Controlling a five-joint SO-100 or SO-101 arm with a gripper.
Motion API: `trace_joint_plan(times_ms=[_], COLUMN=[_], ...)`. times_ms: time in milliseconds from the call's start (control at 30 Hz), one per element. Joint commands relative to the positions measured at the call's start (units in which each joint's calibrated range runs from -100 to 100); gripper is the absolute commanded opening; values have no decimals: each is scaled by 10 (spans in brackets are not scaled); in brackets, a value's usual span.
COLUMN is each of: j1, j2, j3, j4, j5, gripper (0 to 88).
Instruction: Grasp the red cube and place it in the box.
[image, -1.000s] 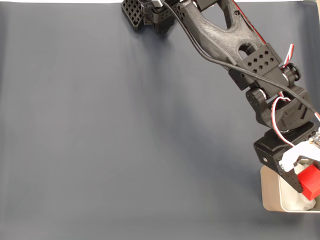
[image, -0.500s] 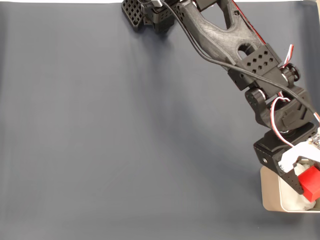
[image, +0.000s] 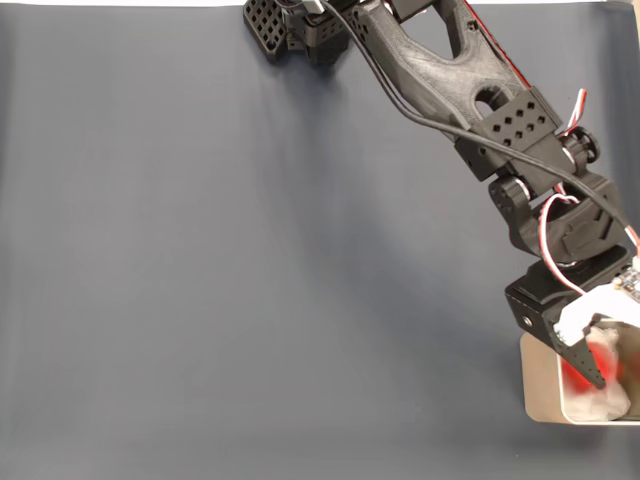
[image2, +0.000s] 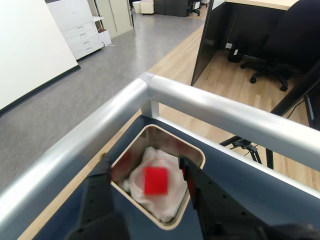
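We are seeing jaws spread over box (image2: 196, 156) at worktop's near right corner, red cube (image2: 156, 180) blurred, falling onto white padding (image2: 165, 205) inside

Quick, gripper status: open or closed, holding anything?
Gripper: open, holding nothing; the red cube, blurred, is between the spread fingers over the box.

Red cube (image2: 156, 180), blurred, falling onto white padding (image2: 165, 200) inside beige box (image2: 131, 146). Table cover (image: 250, 280) around box: dark slate blue. Arm (image: 450, 80) above box: black, with red-and-white wires.
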Motion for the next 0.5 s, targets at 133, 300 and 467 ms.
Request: trace_joint_plan(times_ms=[133, 300, 467], j1=[10, 11, 12], j2=[-8, -10, -11], j3=[-35, -35, -35], j4=[0, -5, -8], j5=[6, 6, 9], gripper=[518, 524, 525])
